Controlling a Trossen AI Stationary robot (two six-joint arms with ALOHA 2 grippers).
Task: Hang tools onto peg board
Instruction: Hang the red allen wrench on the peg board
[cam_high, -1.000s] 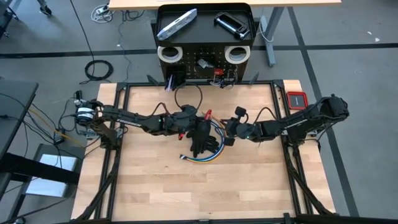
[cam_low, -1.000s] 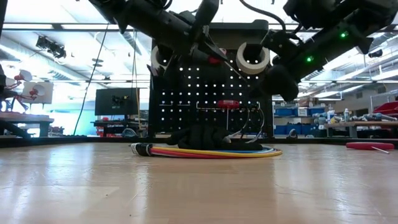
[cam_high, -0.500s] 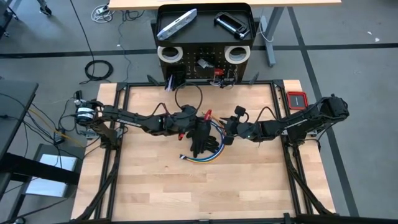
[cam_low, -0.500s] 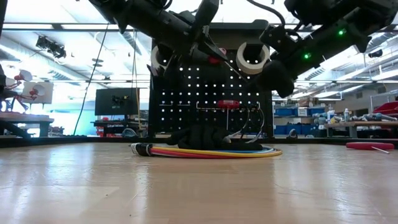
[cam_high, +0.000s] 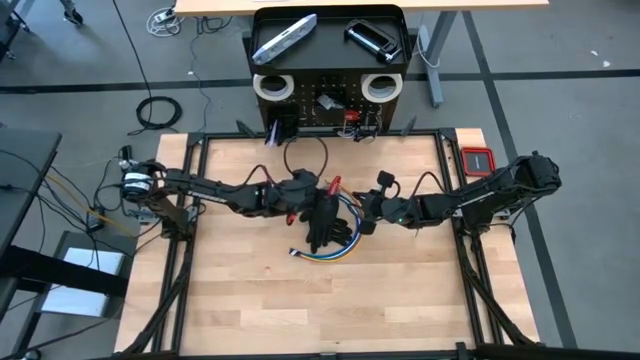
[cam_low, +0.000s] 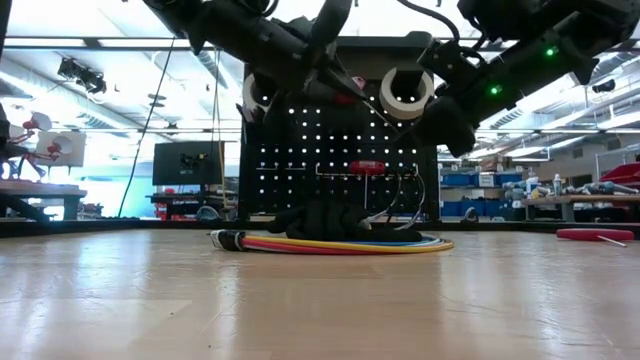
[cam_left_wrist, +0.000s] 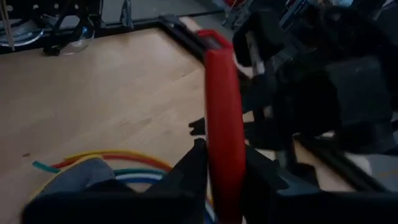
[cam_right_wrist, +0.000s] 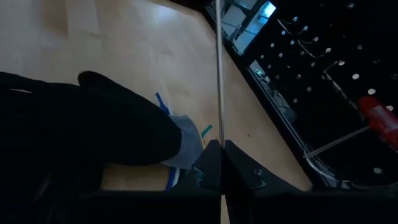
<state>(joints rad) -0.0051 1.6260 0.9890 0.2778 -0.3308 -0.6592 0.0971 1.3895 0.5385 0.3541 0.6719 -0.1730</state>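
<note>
A: Where is the left gripper?

B: Above table centre, fingers clamped on a red-handled tool.

A: And the right gripper?

B: At 3 o'clock of the left, just beside it. Fingers pinched together on a thin metal shaft.

A: The peg board?

B: Upright at 12 o'clock, beyond the table edge, two white tape rolls on it. A coloured cable coil lies below both grippers
</note>
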